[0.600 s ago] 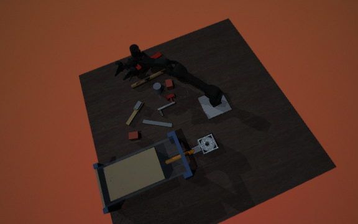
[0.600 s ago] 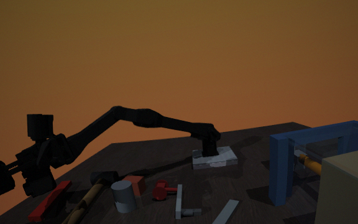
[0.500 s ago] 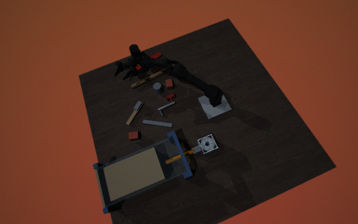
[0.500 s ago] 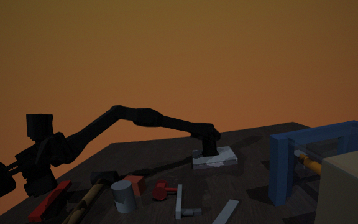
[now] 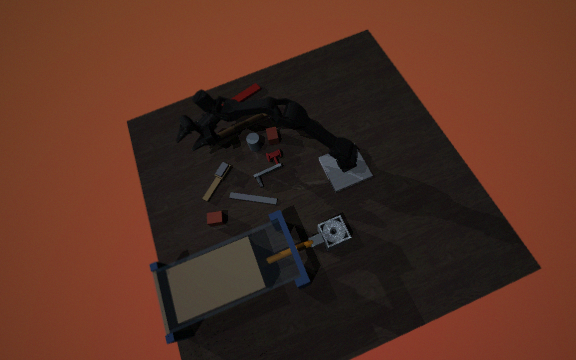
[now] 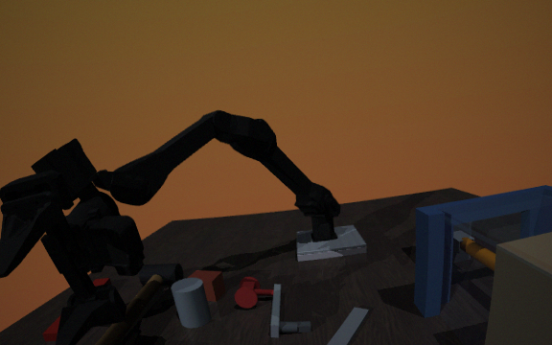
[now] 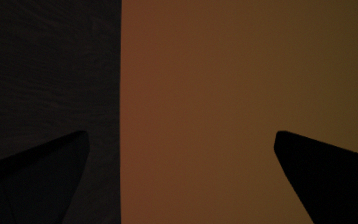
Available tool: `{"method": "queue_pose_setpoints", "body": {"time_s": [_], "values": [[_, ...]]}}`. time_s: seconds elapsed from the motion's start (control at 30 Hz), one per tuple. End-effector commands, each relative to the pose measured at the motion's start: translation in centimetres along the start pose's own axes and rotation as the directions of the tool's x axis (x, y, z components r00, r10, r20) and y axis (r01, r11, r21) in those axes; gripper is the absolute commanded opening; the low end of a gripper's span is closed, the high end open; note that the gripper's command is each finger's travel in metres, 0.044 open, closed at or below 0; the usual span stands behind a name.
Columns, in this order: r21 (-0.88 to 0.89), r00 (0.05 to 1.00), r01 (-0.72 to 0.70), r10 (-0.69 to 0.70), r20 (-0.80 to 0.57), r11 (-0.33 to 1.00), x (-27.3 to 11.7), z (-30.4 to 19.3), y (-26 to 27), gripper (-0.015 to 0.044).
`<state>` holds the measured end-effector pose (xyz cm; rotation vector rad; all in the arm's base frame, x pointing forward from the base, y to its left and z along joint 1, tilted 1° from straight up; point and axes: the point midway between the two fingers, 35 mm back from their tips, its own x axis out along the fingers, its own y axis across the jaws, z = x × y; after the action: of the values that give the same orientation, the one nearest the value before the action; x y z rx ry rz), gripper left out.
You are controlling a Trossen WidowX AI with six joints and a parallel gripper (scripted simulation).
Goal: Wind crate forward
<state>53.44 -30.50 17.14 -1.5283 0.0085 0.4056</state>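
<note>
The tan crate (image 5: 215,280) (image 6: 540,268) sits in the clear-panelled cubby, a gap behind the blue frame (image 5: 290,250) (image 6: 431,264) at its mouth; it looks flat. An orange strap (image 5: 283,254) (image 6: 482,254) runs under the frame's top bar towards the pale winch (image 5: 334,231), whose round top hole shows. The crank handle, a grey arm (image 5: 268,170) (image 6: 277,307) with a red knob (image 5: 274,156) (image 6: 247,292) and a grey key (image 6: 300,327), lies among the tools. My gripper (image 5: 188,142) (image 6: 32,306) (image 7: 185,140) is open and empty, beyond the hammer, away from the handle.
Near my gripper are a hammer (image 5: 243,125) (image 6: 137,302) and a red bar (image 5: 248,93). A grey cylinder (image 5: 253,141) (image 6: 191,304) and a red block (image 5: 272,135) (image 6: 214,286) stand beside the handle. A flat grey bar (image 5: 253,198) lies between handle and cubby.
</note>
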Motion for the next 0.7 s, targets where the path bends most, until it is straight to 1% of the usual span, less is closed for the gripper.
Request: {"method": "queue_pose_setpoints", "body": {"time_s": [0.0,0.1,0.17,0.3,0.4,0.5,0.57,0.63,0.67], "values": [[0.413,0.979,-0.158,0.197,-0.055,0.897,0.2,3.3,2.8,0.0440],[0.648,0.935,-0.222,0.348,-0.072,0.729,-0.3,6.2,4.8,0.0440],[0.771,0.890,-0.234,0.450,-0.076,0.592,-1.1,8.4,6.2,0.0440],[0.934,0.760,-0.177,0.646,-0.072,0.311,-3.7,12.8,9.1,0.0440],[0.985,0.645,-0.082,0.762,-0.065,0.153,-6.2,15.9,11.0,0.0440],[0.998,0.515,0.039,0.855,-0.060,0.047,-9.1,18.7,12.5,0.0440],[0.991,0.418,0.133,0.907,-0.060,0.004,-11.4,20.5,13.5,0.0440],[0.973,0.315,0.229,0.947,-0.063,-0.011,-13.8,22.3,14.3,0.0440],[0.966,0.282,0.258,0.957,-0.065,-0.010,-14.6,22.8,14.5,0.0440]]}}
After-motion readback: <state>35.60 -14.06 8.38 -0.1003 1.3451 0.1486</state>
